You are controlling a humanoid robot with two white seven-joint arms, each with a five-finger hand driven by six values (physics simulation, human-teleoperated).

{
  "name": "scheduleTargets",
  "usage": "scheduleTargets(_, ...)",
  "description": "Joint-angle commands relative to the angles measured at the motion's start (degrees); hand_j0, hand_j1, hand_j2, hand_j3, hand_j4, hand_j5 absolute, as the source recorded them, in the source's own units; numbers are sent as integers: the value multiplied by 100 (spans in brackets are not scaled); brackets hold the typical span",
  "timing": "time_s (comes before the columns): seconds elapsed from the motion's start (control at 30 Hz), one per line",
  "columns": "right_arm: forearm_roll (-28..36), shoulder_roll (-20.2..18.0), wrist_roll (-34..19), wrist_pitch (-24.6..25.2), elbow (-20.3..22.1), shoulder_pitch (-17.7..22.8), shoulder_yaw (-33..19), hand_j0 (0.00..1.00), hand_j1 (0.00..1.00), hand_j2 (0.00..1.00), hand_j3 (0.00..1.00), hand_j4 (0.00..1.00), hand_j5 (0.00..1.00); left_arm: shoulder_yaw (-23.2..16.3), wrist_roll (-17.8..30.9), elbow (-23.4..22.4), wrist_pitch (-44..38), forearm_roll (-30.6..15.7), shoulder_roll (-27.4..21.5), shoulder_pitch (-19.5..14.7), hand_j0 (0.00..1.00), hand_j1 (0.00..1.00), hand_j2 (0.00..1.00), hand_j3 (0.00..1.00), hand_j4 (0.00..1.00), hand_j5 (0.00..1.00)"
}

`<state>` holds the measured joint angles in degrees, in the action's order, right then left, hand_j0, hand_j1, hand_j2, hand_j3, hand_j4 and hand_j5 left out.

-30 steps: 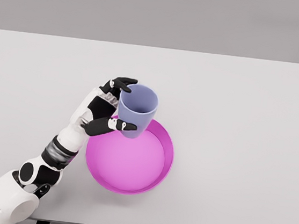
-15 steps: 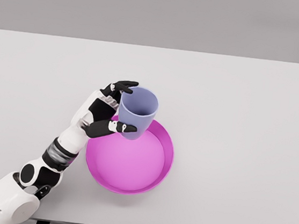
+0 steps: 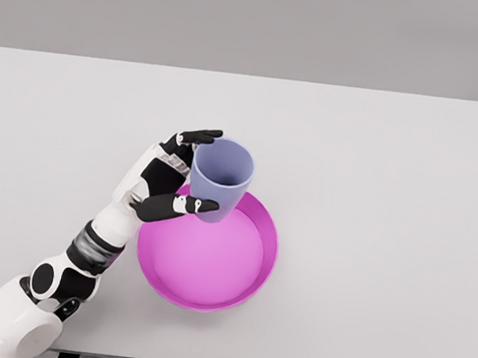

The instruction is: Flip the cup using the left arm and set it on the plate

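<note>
- Lavender cup (image 3: 220, 177) stands mouth-up, axis near vertical, over the plate's (image 3: 259, 272) 12 o'clock rim.
- Cup sits at the left hand's (image 3: 165, 185) 3 o'clock, fingers wrapped around it.

The white, black-jointed left arm enters from the lower left corner and reaches diagonally up and to the right. Its black-and-white five-finger left robot hand (image 3: 169, 185) has its fingers (image 3: 199, 136) curled on the far side and its thumb (image 3: 186, 207) on the near side, closed around a held object.
</note>
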<state>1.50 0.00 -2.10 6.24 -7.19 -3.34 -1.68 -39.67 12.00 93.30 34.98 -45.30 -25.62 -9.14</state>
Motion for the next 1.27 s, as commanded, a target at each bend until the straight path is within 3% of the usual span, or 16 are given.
scheduleTargets(0.0, -1, 0, -1, 0, -2, 0, 1, 100, 100, 100, 100, 100, 100, -24, 4, -14, 2, -5, -4, 0, 68, 68, 68, 68, 68, 68)
scheduleTargets(0.17, -1, 0, -1, 0, -2, 0, 1, 100, 100, 100, 100, 100, 100, -32, 4, -22, 2, -5, 5, 79, 71, 71, 71, 71, 71, 71)
scheduleTargets(0.2, -1, 0, -1, 0, -2, 0, 1, 100, 100, 100, 100, 100, 100, -32, 4, -14, 2, -5, 5, 79, 74, 74, 74, 74, 74, 74)
scheduleTargets(0.27, -1, 0, -1, 0, -2, 0, 1, 100, 100, 100, 100, 100, 100, -15, -5, -5, 2, -14, -4, 79, 92, 92, 92, 92, 92, 92)
scheduleTargets(0.77, -1, 0, -1, 0, -2, 0, 1, 100, 100, 100, 100, 100, 100, 47, -22, 224, 2, -85, -66, 97, 95, 95, 95, 95, 95, 95)
scheduleTargets(0.87, -1, 0, -1, 0, -2, 0, 1, 100, 100, 100, 100, 100, 100, 292, -23, 531, 2, -313, -478, 62, 96, 96, 96, 96, 96, 96)
scheduleTargets(0.93, -1, 0, -1, 0, -2, 0, 1, 100, 100, 100, 100, 100, 100, 398, -23, 707, 2, -454, -1031, -202, 100, 100, 100, 100, 100, 100)
scheduleTargets(1.0, -1, 0, -1, 0, -2, 0, 1, 100, 100, 100, 100, 100, 100, 319, -22, 716, 2, -375, -2095, -615, 100, 100, 100, 100, 100, 100)
scheduleTargets(1.03, -1, 0, -1, 0, -2, 0, 1, 100, 100, 100, 100, 100, 100, 293, -5, 681, 2, -156, -2675, -712, 100, 100, 100, 100, 100, 100)
scheduleTargets(1.07, -1, 0, -1, 0, -2, 0, 1, 100, 100, 100, 100, 100, 100, 293, 21, 681, 2, 380, -3018, -721, 100, 100, 100, 100, 100, 100)
scheduleTargets(1.1, -1, 0, -1, 0, -2, 0, 1, 100, 100, 100, 100, 100, 100, 293, 48, 611, 2, 706, -3150, -721, 100, 100, 100, 100, 100, 100)
scheduleTargets(1.23, -1, 0, -1, 0, -2, 0, 1, 100, 100, 100, 100, 100, 100, 310, 101, 320, 2, 1225, -3493, -782, 100, 100, 100, 100, 100, 100)
